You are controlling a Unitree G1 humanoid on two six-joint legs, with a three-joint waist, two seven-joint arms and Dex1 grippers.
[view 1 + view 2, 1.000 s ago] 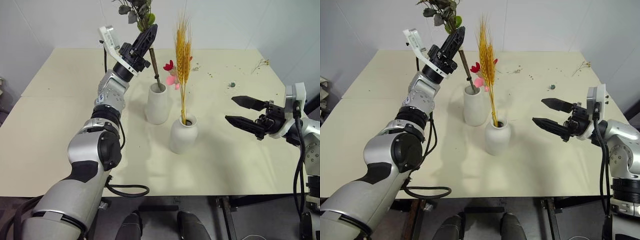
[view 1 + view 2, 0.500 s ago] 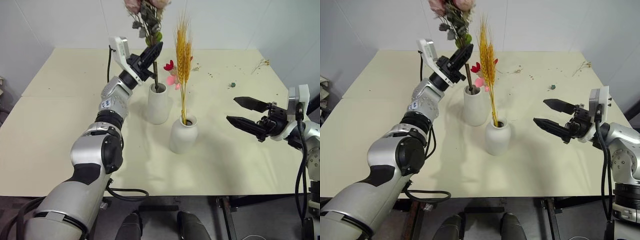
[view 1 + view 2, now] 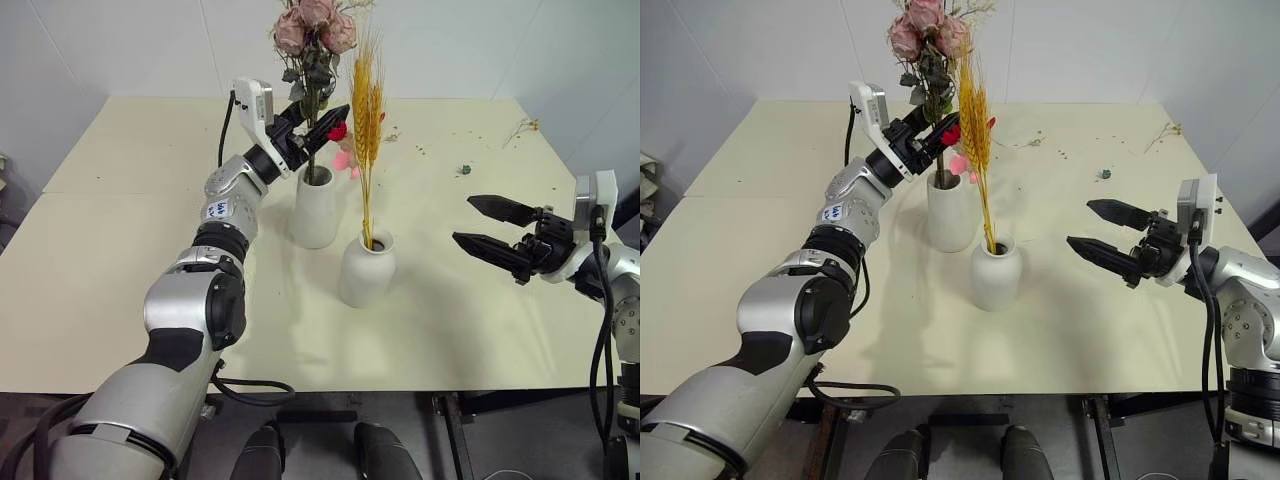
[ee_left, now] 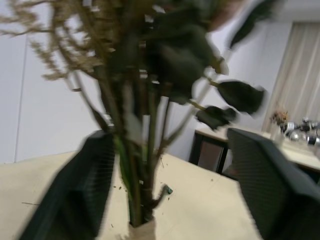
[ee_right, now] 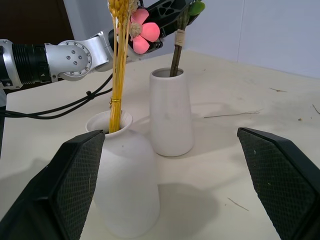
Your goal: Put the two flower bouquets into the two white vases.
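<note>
Showing silver-grey arm shells with black joint sections and a small blue marking on the left forearm. Carrying a white camera bracket at each wrist, above the left gripper (image 3: 322, 124) and right gripper (image 3: 484, 224), each ending in two black tapered fingers (image 5: 75, 175) with cross-hatched pads. Trailing black cables along both arms, looping below the left elbow.
</note>
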